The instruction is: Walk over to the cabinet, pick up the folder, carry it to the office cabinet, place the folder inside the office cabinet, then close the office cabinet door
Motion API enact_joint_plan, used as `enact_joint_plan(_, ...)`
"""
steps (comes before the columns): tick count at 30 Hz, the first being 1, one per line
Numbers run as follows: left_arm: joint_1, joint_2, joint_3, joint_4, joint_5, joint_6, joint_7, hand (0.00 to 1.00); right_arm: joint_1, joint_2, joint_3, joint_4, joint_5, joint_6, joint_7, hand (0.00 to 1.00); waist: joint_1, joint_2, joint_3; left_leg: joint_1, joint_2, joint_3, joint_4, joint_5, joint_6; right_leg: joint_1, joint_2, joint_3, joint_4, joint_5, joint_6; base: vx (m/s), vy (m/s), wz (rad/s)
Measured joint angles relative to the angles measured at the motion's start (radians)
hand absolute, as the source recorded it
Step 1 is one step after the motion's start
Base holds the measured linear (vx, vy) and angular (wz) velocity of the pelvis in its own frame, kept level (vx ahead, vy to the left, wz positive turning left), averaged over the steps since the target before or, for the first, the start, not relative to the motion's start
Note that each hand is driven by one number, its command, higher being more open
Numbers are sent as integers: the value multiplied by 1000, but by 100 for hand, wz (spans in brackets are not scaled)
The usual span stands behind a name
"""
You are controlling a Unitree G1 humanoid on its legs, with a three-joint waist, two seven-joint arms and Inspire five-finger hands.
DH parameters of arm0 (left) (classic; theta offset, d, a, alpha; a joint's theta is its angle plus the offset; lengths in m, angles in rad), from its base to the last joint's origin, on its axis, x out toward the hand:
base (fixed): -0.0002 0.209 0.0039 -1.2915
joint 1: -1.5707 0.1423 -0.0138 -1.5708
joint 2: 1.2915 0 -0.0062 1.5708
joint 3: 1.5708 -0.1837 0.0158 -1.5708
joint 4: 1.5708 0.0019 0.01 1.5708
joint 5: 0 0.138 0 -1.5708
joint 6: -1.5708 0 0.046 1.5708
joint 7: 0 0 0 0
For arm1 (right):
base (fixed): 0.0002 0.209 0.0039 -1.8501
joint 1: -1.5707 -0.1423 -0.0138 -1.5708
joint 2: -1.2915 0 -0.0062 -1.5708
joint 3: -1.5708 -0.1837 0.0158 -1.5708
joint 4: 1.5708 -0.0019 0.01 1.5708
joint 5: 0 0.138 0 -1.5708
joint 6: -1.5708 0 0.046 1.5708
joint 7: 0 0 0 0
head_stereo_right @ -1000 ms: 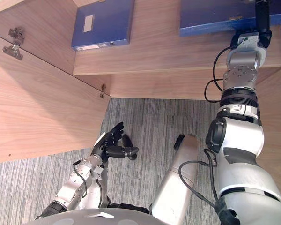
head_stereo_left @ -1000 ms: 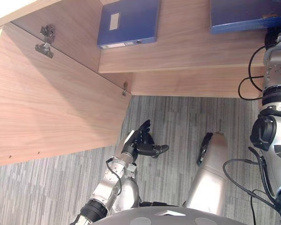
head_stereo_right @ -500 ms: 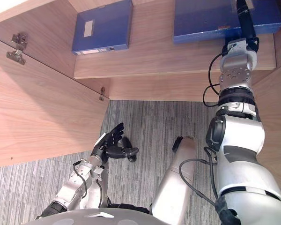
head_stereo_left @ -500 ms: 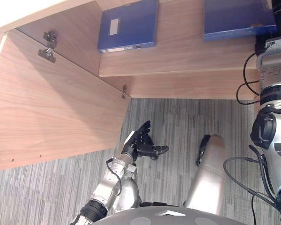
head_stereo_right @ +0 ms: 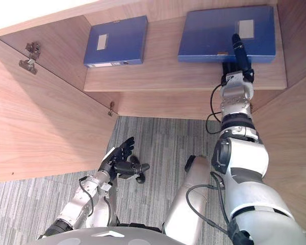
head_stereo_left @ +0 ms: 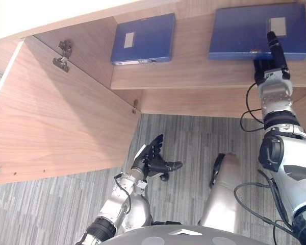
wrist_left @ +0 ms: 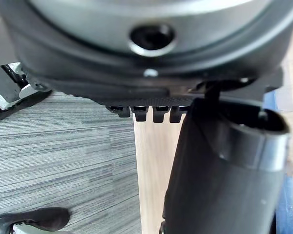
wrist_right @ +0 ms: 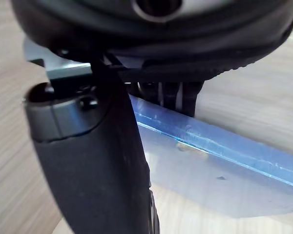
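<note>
Grey carpet (head_stereo_left: 194,138) below, open cabinet (head_stereo_left: 194,76) ahead: my right hand (head_stereo_right: 237,62) is on the folder (head_stereo_left: 242,30).
Wood shelf inside the cabinet carries two blue folders lying flat, well apart. The folder is at the right end, white label up, and the second folder (head_stereo_left: 143,31) is to its left, nearer the hinges. My right thumb (head_stereo_left: 273,45) lies straight along the folder's top. My fingers (wrist_right: 168,95) meet its near edge, and I cannot tell whether they grip it. The door (head_stereo_left: 56,117) stands swung wide on my left. My left hand (head_stereo_left: 152,155) hangs low over the carpet beside the door's edge, fingers spread and loose, holding nothing.
</note>
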State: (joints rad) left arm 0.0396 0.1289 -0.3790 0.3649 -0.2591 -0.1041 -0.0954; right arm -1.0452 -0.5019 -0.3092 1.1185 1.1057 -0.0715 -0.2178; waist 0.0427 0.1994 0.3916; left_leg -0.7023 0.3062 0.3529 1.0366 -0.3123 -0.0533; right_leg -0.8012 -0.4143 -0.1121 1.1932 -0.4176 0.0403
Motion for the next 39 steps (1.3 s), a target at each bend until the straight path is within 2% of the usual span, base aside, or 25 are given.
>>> enact_joint_plan(13, -3, 5, 45, 39, 37, 1, -22, 100, 107, 64, -41, -1, 0, 7, 50, 100, 10, -31, -14, 32, 1, -6, -29, 1, 1, 65, 12, -27, -72, 32, 17, 3, 14, 0)
enact_joint_plan(17, -3, 6, 61, 39, 41, 1, -26, 100, 147, 87, -47, -8, -1, 12, 72, 100, 12, -49, -20, 36, 1, -8, -32, 1, 1, 75, 13, -33, -83, 34, 19, 0, 0, 0)
enact_joint_plan(28, -1, 6, 94, 62, 73, 11, -38, 100, 290, 195, -131, -75, -41, 21, 127, 100, 12, -86, -29, 67, 2, -7, -48, -2, 5, 122, 18, -47, -124, 50, 25, 0, 0, 0)
enact_joint_plan(33, 6, 6, 101, 62, 75, 18, -38, 100, 340, 232, -156, -75, -41, 24, 130, 100, 12, -93, -28, 82, 0, 5, -62, -2, 5, 132, 18, -45, -138, 50, 24, -1, 1, -1)
enact_joint_plan(39, 5, 3, 118, 62, 97, 19, -38, 100, 434, 286, -170, -53, -42, 69, 104, 100, 13, -100, -24, 81, 0, 9, -62, -4, 9, 129, 18, -43, -140, 54, 31, 0, 0, 0)
